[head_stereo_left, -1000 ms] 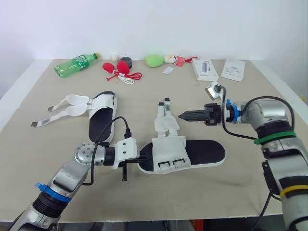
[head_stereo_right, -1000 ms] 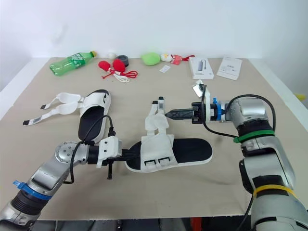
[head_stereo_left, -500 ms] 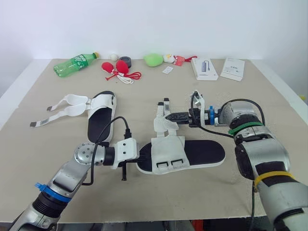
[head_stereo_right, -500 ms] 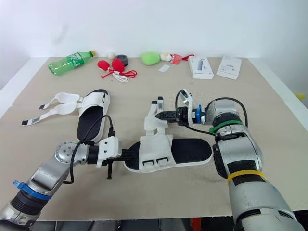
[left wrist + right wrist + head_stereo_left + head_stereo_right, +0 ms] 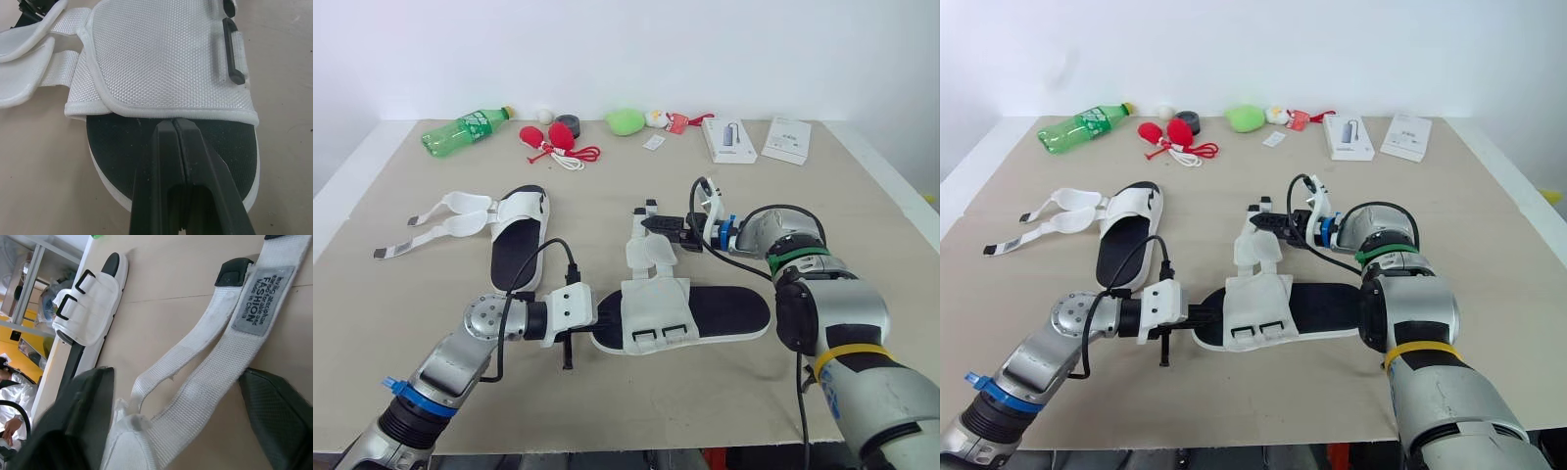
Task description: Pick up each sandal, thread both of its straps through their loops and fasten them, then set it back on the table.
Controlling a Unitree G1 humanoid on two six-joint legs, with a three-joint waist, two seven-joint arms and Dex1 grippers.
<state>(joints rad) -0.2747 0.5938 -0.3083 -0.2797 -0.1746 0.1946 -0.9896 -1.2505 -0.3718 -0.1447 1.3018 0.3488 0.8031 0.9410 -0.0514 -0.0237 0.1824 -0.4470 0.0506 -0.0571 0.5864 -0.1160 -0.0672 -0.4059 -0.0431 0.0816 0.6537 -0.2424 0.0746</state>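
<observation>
Currently left pincer (image 5: 173, 123) closed, tip on sandal (image 5: 729, 307); right pincer (image 5: 652, 224), reaching inward, wide astride 2 straps (image 5: 222, 366).

Near sandal (image 5: 705, 311) at table (image 5: 636, 397) centre; second sandal (image 5: 519, 245) left, behind it; bottle (image 5: 465, 129) far-left rear; boxes (image 5: 729, 140) right rear.

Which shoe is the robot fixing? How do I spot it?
Look at the middle of the tan table, near the front. The sandal there has the left pincer on its sole and the right pincer at its loose straps; the other sandal lies untouched, further left.
</observation>
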